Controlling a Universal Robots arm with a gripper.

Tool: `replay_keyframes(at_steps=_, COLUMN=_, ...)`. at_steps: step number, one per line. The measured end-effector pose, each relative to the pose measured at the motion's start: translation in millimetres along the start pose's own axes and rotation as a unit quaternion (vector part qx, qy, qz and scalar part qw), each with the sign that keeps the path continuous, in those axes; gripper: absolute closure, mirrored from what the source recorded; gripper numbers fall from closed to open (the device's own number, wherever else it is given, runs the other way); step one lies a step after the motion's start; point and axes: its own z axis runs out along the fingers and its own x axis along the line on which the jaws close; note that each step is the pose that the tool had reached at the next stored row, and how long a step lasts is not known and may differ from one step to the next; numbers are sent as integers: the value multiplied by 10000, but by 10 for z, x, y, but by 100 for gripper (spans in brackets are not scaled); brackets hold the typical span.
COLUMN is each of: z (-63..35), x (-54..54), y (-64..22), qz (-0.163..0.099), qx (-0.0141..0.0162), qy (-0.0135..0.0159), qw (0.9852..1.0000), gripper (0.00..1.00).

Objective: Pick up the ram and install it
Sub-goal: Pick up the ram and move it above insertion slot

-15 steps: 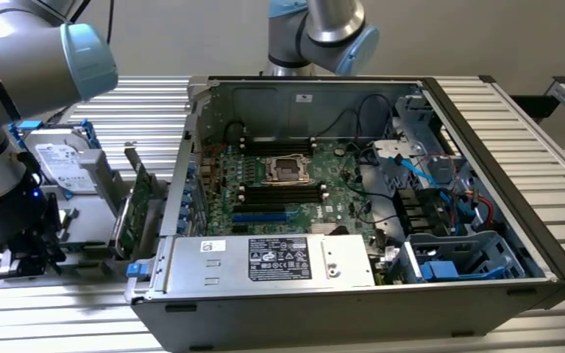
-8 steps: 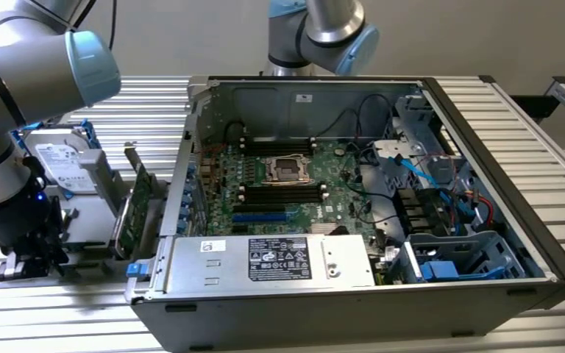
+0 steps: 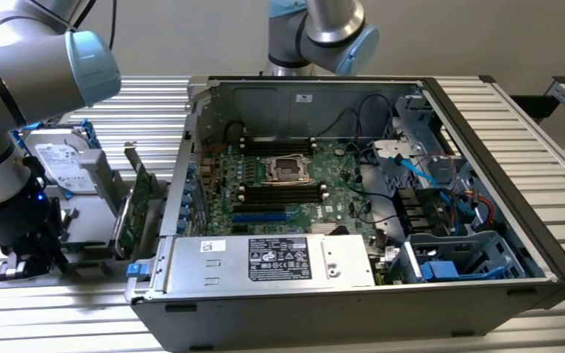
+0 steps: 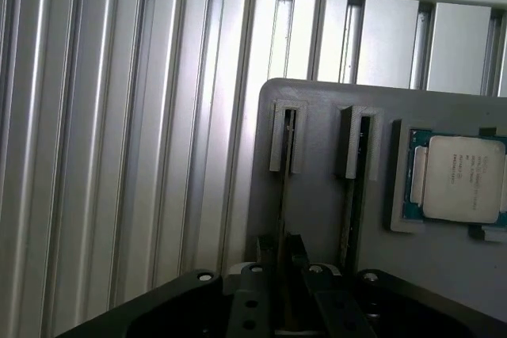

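A grey holder plate (image 4: 317,124) lies on the ribbed aluminium table and has two narrow slots. A ram (image 4: 283,184) stands on edge in one slot, seen as a thin dark line. A second stick (image 4: 351,195) stands in the slot beside it. My gripper (image 4: 282,249) is low over the plate, directly astride the first ram's upper edge. In the exterior view my gripper (image 3: 32,257) hangs down at the exterior view's left, over the holder (image 3: 86,224). It is well apart from the open computer case (image 3: 361,191), where the motherboard's memory slots (image 3: 280,193) lie.
A processor chip (image 4: 459,180) sits in a recess of the plate beside the slots. A hard drive (image 3: 62,158) stands behind my gripper, and an upright green expansion card (image 3: 140,202) stands between my gripper and the case. A second arm's base (image 3: 317,33) rises behind the case.
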Motion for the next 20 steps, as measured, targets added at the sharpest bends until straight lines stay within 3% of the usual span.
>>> replay_keyframes(at_steps=4, z=0, x=0, y=0, qz=0, qx=0, qy=1, qw=10000, gripper=79)
replay_keyframes(at_steps=7, z=0, x=0, y=0, qz=0, qx=0, qy=0, qw=10000, gripper=86)
replay_keyframes(at_steps=20, z=1, x=0, y=-1, qz=42, qx=-2, qy=-2, qw=10000, gripper=86)
